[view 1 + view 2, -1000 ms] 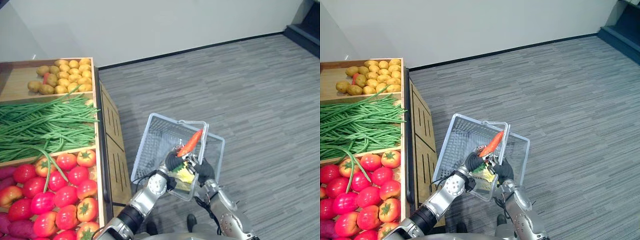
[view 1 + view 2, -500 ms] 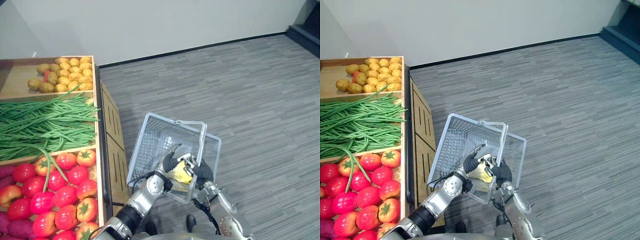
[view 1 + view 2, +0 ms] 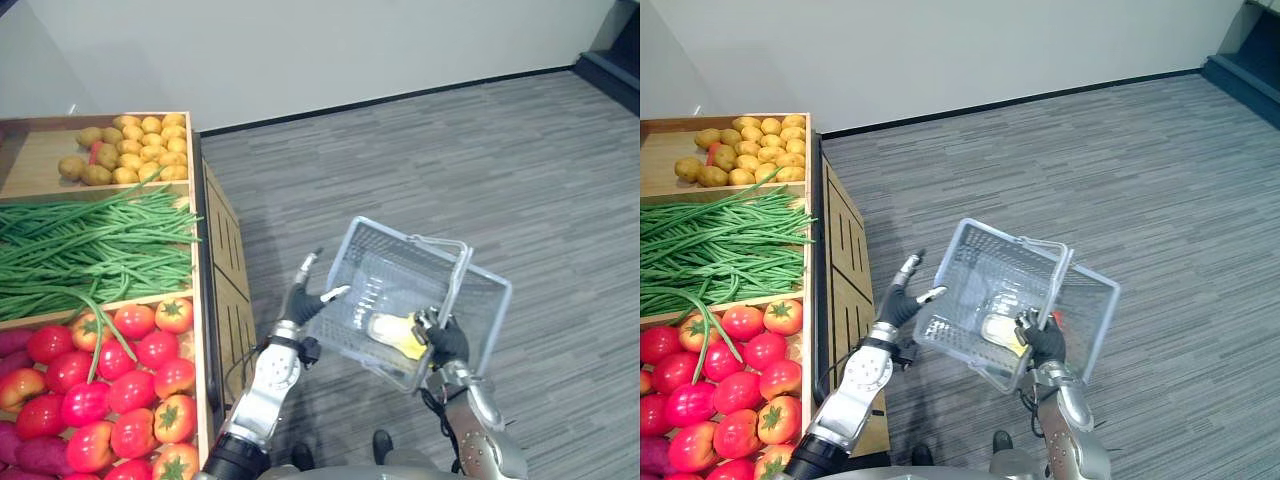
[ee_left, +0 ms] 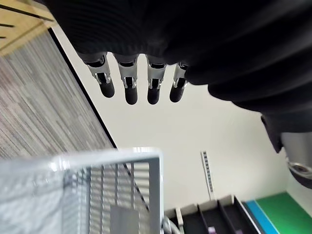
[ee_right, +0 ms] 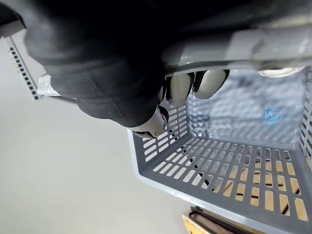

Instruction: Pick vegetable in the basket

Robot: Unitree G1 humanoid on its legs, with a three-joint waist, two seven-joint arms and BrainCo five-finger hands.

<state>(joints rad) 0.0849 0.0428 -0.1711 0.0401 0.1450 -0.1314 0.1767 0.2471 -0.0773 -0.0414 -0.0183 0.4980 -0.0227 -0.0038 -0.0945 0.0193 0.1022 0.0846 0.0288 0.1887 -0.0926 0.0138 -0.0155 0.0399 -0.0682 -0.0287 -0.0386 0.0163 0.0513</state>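
A second earlier my left hand (image 3: 300, 297) had pinched a long orange-red vegetable over the grey plastic mesh basket (image 3: 400, 270). Half a second on, that vegetable had left my fingers. By this moment the hand had pulled clear to the basket's 9 o'clock side, just outside the rim, fingers straight and spread, holding nothing.

My right hand (image 3: 447, 341) had stayed curled round the basket's thin light-grey handle (image 3: 456, 283) and had swung the whole basket toward 3 o'clock, away from the wooden produce stand (image 3: 225, 260).

A stubby yellow vegetable (image 3: 398, 333) lay on the basket floor, close to my right hand. I judged that the orange-red one had dropped in beside it, though I could not make it out for certain behind the mesh and handle.

So one drop looked finished and my left hand was free. The next pick would be at 9 o'clock, among the red tomatoes (image 3: 110, 380), the long green beans (image 3: 90, 250) or the yellow-brown potatoes (image 3: 125, 150), and the basket now stood further from them.
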